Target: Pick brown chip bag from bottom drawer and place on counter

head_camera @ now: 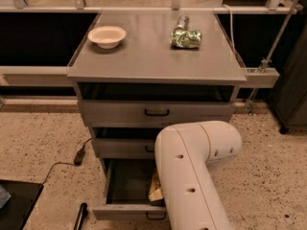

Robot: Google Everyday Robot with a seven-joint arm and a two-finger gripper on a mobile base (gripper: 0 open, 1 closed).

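The bottom drawer [125, 210] stands pulled open at the foot of the grey cabinet. A tan-yellow edge of the brown chip bag [155, 189] shows inside it, at its right. My white arm [192, 176] reaches down over the drawer and hides the gripper and most of the bag. The counter [148, 51] is the flat grey top of the cabinet, far above the drawer.
A pale bowl [107, 35] sits at the counter's back left and a shiny green can at its back right. Two shallower drawers [156, 112] are above the open one. A black cable [76, 158] and a dark object [80, 214] lie on the speckled floor at left.
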